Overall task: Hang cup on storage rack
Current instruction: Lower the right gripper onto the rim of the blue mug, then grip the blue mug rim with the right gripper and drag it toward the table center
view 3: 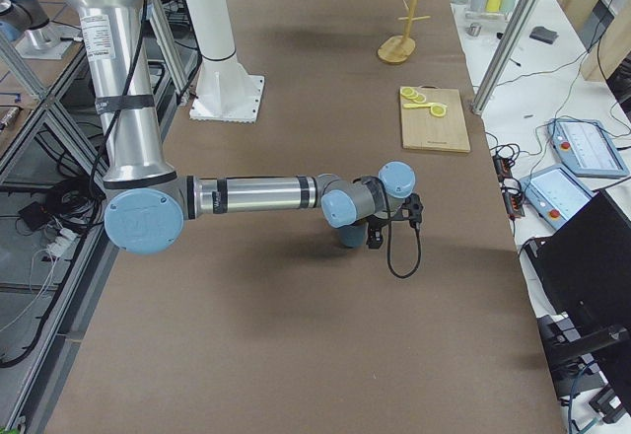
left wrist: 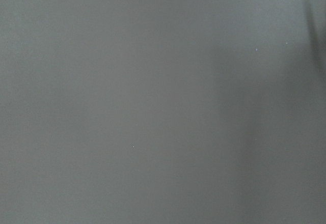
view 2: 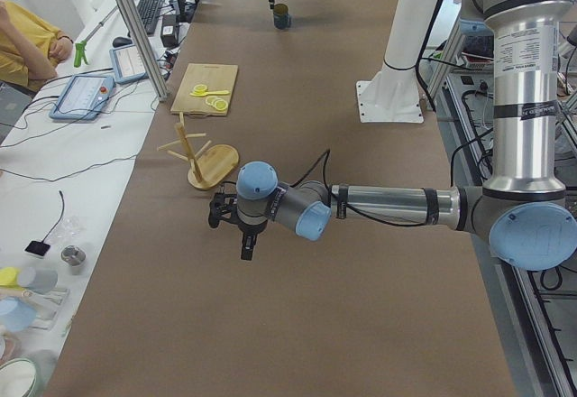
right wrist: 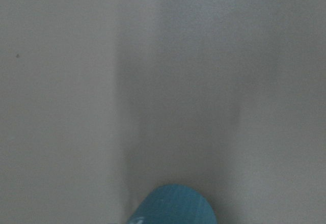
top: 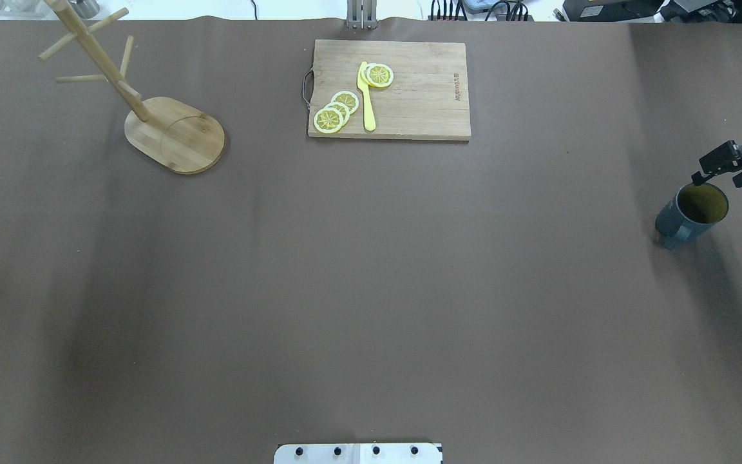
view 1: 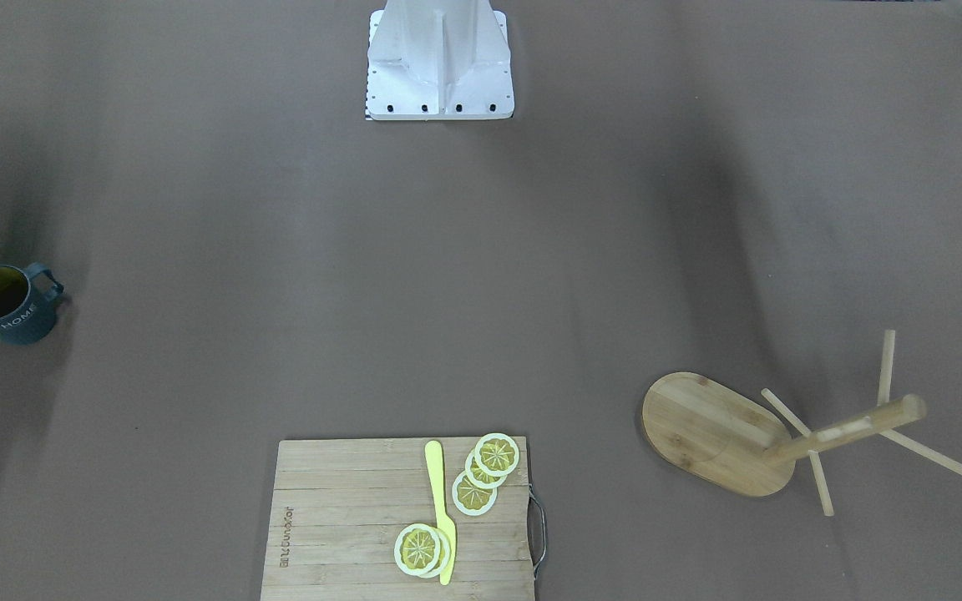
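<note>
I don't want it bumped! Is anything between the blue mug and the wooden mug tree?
Only the rectangular bamboo cutting board with lemon slices, lying flat by the far edge, roughly between the dark blue-grey ribbed mug and the light bamboo mug tree. A lifted mug should probably clear it.

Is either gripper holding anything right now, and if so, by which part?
The left gripper holds nothing. The right gripper sits at the cup, at its rim opposite the handle; it has not clamped on yet.

A brown table carried a blue-grey cup at one end, a bamboo storage rack toward the other, a cutting board between them and the robot's white pedestal.
</note>
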`<action>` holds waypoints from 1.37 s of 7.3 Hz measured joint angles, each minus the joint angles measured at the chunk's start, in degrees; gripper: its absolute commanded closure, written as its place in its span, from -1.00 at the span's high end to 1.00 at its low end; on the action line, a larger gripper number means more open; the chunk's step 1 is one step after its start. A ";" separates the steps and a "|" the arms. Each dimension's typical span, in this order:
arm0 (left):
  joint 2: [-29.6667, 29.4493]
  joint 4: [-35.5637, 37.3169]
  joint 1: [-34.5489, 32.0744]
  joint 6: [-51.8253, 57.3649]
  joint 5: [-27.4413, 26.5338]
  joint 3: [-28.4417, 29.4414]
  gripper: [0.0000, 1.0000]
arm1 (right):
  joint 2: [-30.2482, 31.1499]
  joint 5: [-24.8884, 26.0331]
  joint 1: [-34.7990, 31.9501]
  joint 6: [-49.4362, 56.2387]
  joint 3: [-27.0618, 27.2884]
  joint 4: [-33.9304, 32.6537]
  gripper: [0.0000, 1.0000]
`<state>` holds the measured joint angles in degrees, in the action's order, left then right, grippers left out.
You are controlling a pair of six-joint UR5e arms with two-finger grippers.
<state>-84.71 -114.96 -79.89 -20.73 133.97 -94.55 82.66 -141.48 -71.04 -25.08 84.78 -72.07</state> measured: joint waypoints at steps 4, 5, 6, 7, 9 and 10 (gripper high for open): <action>0.23 -0.02 0.00 -0.09 0.32 -0.05 0.96 | 3.17 -1.84 -0.62 0.23 2.67 0.40 0.66; 0.25 -0.06 0.00 -0.09 0.37 -0.13 0.96 | 4.95 -1.60 -0.61 0.69 3.45 0.48 0.56; 0.25 -0.08 0.00 -0.12 0.40 -0.22 0.96 | 6.32 -1.16 -0.39 1.29 3.90 0.53 0.39; 0.25 -0.08 0.00 -0.14 0.41 -0.31 0.96 | 6.98 -0.49 0.12 1.57 3.99 0.56 0.33; 0.25 -0.11 0.00 -0.11 0.42 -0.41 0.96 | 5.97 0.35 1.52 1.31 2.85 0.47 -0.83; 0.25 -0.24 0.00 -0.12 0.42 -0.42 0.96 | 5.24 0.60 1.97 1.23 1.89 0.56 -1.00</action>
<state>-84.46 -115.20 -79.89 -20.85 134.38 -94.97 87.90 -140.88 -69.07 -23.85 86.67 -71.50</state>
